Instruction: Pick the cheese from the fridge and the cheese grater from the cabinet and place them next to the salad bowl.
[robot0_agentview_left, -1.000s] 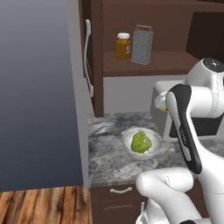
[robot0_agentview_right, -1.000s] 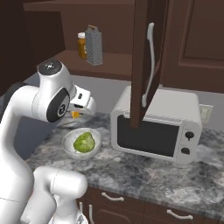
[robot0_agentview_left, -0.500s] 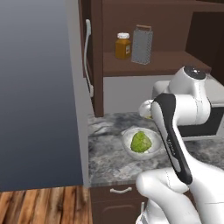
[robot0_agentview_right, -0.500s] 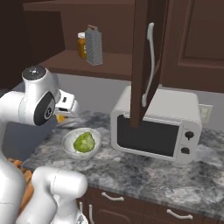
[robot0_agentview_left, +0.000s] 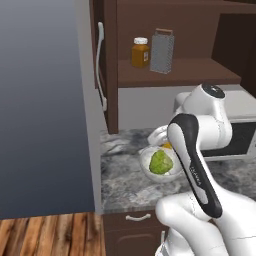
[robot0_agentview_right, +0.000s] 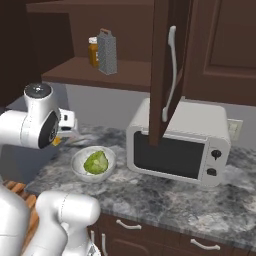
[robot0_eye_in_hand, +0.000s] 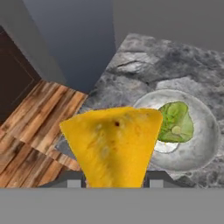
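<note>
You have the cheese clamped in the gripper, jaws closed on it, above the counter beside the bowl. Next, lower it beside the bowl and release; the grater waits on the cabinet shelf.

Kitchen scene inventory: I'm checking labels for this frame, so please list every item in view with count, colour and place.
cheese: 1, yellow-orange, in the gripper above the counter
salad bowl: 1, whitish with green lettuce, on the counter
cheese grater: 1, grey, on the cabinet shelf
jar: 1, amber with white lid, beside the grater
cabinet: 1, dark brown, door open
microwave: 1, white, on the counter
counter: 1, grey marbled
fridge: 1, grey, left of the counter
gripper: 1, shut on the cheese
</note>
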